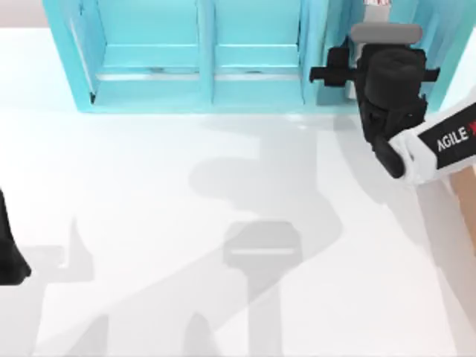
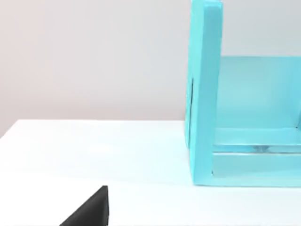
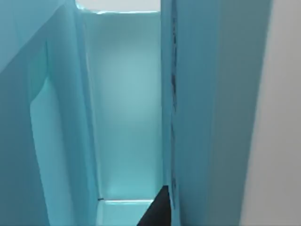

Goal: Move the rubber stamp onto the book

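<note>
My right arm reaches across the top right of the white desk (image 1: pixel 223 223), its black wrist and tool (image 1: pixel 370 33) pushed up against the right end of the large light-blue shelf unit with compartments (image 1: pixel 201 59) that stands along the desk's far edge. From above, the wrist body hides the fingers, so I cannot tell how far this tool is open or whether it has hold of anything. The right wrist view looks straight into a tall, narrow light-blue compartment (image 3: pixel 127 108) between two shelf walls, with one dark fingertip (image 3: pixel 157 212) showing at its foot.

My left arm is parked at the desk's left edge, a dark piece of it (image 1: pixel 11 253) just in frame. Its wrist view looks across bare white desk toward the left end wall of the shelf unit (image 2: pixel 204 94), with a black corner of its own tool (image 2: pixel 91 209) in the foreground; I cannot tell its opening either.

I cannot make out the small rubber stamp or the teal-blue book from these views.
</note>
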